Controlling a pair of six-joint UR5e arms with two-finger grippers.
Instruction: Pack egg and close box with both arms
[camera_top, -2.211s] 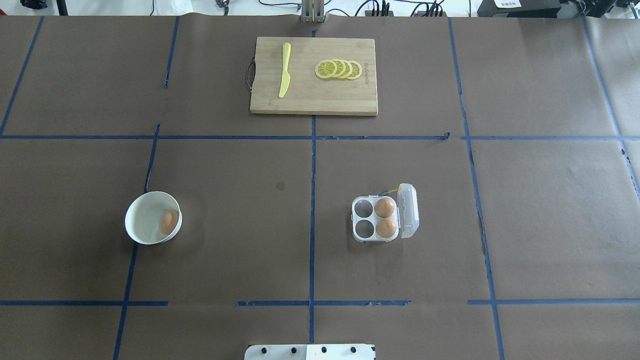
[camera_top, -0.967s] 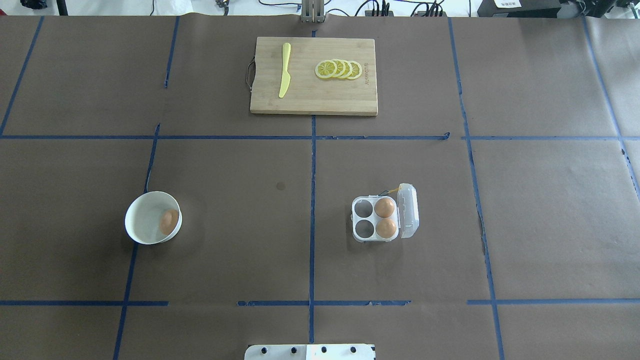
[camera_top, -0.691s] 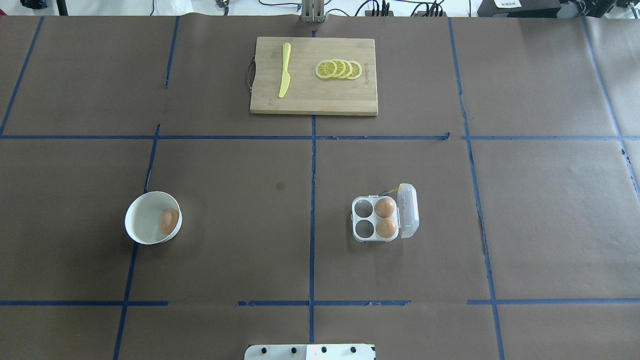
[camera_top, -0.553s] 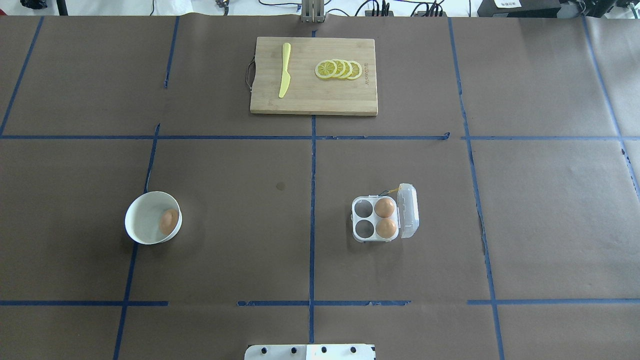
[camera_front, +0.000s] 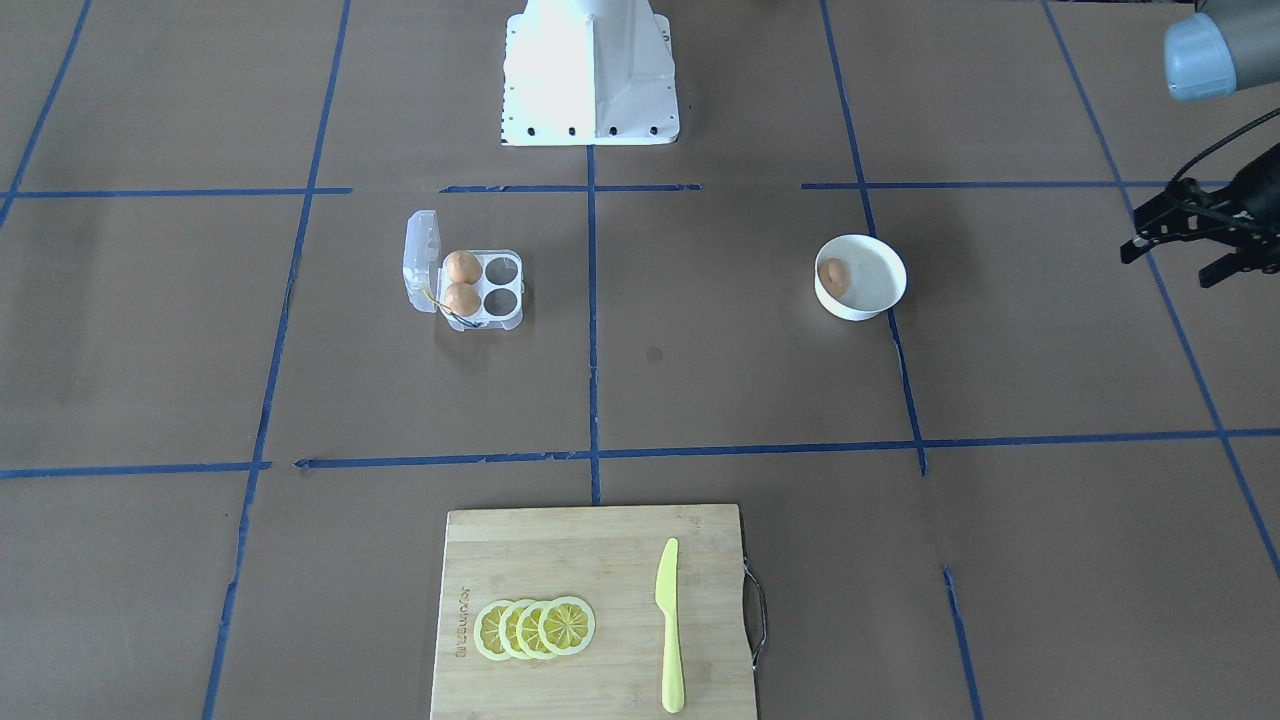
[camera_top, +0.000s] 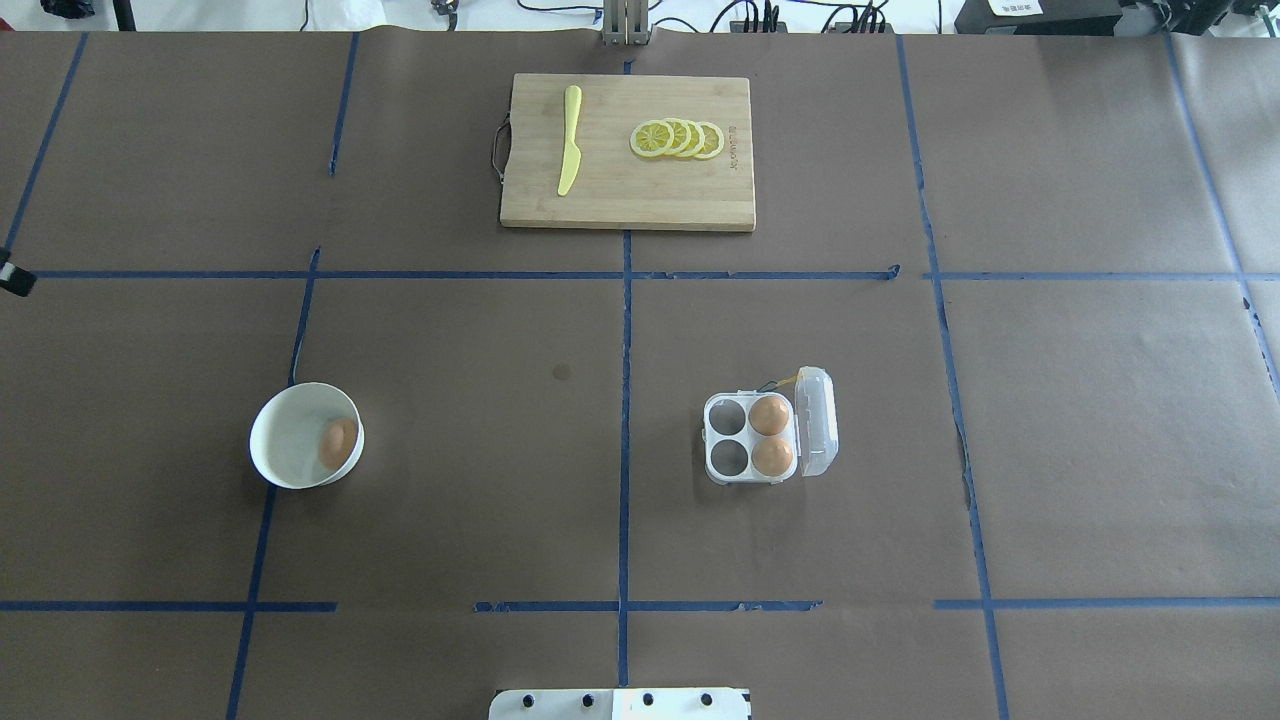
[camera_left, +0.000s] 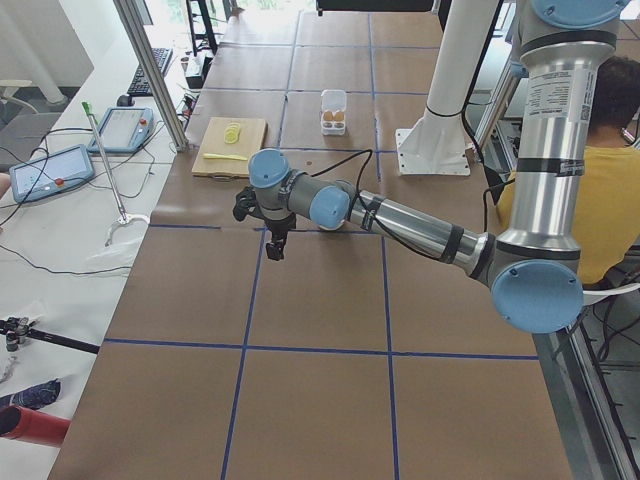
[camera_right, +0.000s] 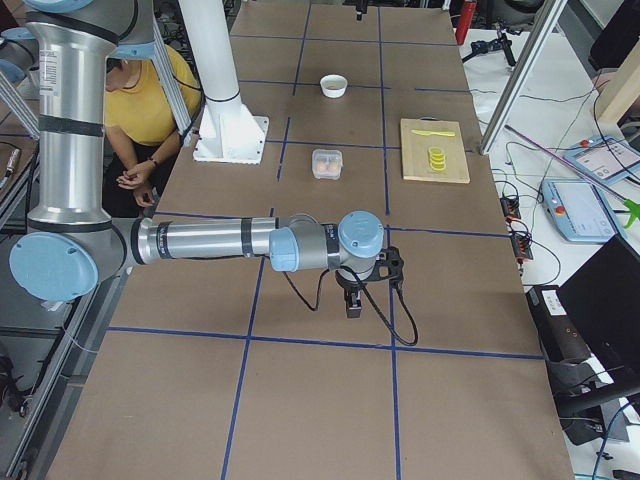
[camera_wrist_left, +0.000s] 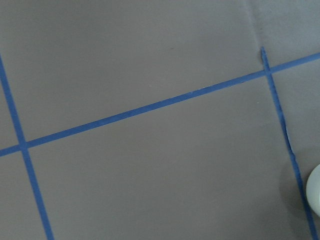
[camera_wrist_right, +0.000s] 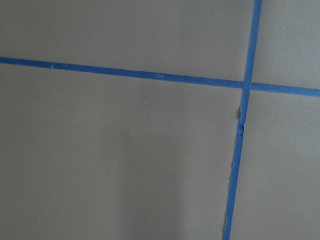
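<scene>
The brown egg (camera_top: 338, 443) lies in a white bowl (camera_top: 285, 440) at the table's left; it also shows in the front view (camera_front: 832, 275). The clear box (camera_top: 728, 478) stands right of centre with its lid (camera_top: 818, 420) open. Two eggs (camera_top: 771, 435) fill its right cells and the left cells are empty. My left gripper (camera_front: 1170, 262) hovers open and empty, well outside the bowl; only its tip (camera_top: 12, 278) shows overhead. My right gripper (camera_right: 352, 305) hangs over bare table far from the box; it is open.
A wooden cutting board (camera_top: 640, 200) with lemon slices (camera_top: 678, 138) and a yellow knife (camera_top: 569, 140) lies at the far middle. The white pedestal (camera_front: 590, 70) stands at the robot's edge. A person in yellow (camera_right: 150, 100) sits beside the base. The bowl's rim (camera_wrist_left: 315, 195) edges the left wrist view.
The tip of my left gripper has come into the overhead view at its left edge. The egg, bowl and box have not moved.
</scene>
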